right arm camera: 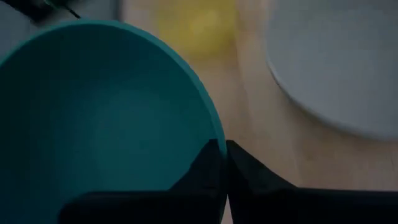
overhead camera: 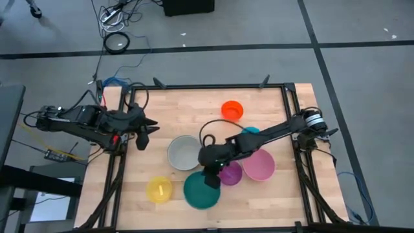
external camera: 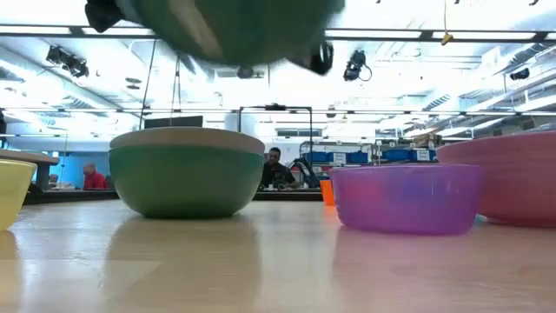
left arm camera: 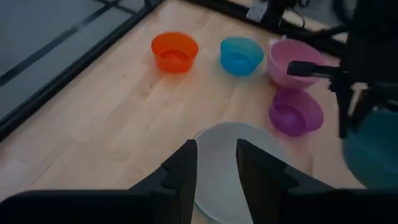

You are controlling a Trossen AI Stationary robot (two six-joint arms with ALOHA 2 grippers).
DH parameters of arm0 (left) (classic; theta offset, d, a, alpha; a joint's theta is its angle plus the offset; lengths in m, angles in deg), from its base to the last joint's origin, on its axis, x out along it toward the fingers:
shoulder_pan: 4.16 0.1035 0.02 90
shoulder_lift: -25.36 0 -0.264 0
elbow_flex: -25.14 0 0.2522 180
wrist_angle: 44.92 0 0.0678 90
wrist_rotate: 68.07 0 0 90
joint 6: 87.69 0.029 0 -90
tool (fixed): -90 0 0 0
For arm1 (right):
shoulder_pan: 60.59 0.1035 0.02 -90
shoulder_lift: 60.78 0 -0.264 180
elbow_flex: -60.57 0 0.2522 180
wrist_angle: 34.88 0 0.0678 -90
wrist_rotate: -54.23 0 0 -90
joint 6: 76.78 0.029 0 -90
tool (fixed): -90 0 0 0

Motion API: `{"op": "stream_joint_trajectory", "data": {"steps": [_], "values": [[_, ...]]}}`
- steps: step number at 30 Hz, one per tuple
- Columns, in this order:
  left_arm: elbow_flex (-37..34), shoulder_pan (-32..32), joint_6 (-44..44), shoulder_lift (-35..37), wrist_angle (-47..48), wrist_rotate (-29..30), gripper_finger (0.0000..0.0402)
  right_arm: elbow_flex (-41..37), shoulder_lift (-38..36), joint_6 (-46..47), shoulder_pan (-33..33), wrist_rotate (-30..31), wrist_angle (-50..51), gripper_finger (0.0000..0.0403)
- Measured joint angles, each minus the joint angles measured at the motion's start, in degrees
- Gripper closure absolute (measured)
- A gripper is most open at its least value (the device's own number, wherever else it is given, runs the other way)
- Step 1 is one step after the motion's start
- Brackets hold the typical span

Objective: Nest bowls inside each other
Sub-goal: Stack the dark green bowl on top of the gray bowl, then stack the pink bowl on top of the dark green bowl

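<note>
Grey-white bowl (overhead camera: 184,153), teal bowl (overhead camera: 201,190) and purple bowl (overhead camera: 230,173) crowd the centre; table (overhead camera: 174,113) behind holds the orange and blue bowls.

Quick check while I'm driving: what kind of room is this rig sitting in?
Probably a big open lab or workshop. The low view shows ceiling light strips and seated people at benches behind the table; the high view shows a wooden table on grey floor with loose cables.
</note>
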Motion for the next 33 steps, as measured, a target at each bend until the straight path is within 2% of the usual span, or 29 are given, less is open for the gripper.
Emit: {"op": "stream_joint_trajectory", "data": {"steps": [5,8,14,16,19,25,28,33], "values": [[0.0,0.0,2.8,0.0,-4.8,1.6,0.028,0.2,-1.8,-3.6,-3.9,10.1,-3.3,0.0402],[0.0,0.0,3.4,0.0,-7.1,1.8,0.028,0.0,-0.6,-5.3,-7.9,12.2,-4.1,0.0402],[0.0,0.0,4.2,0.0,-7.4,1.8,0.028,0.0,2.8,-7.5,-13.8,10.5,-7.3,0.0401],[0.0,0.0,4.2,0.0,-7.4,1.8,0.028,0.0,3.7,-8.0,-14.8,7.9,-7.7,0.0393],[0.0,0.0,4.2,0.0,-7.4,1.8,0.028,0.1,3.8,-7.3,-15.6,3.9,-6.2,0.036],[0.0,0.1,4.2,-0.1,-7.2,2.9,0.028,0.1,3.7,-5.7,-15.6,3.7,-3.5,0.0277],[0.0,0.1,4.2,-0.1,-7.1,2.9,0.028,0.1,2.7,-5.1,-15.6,4.8,1.8,0.0251],[0.0,0.1,4.0,-0.1,-6.1,2.9,0.028,0.1,-1.7,-1.8,-13.3,16.3,20.7,0.0243]]}}
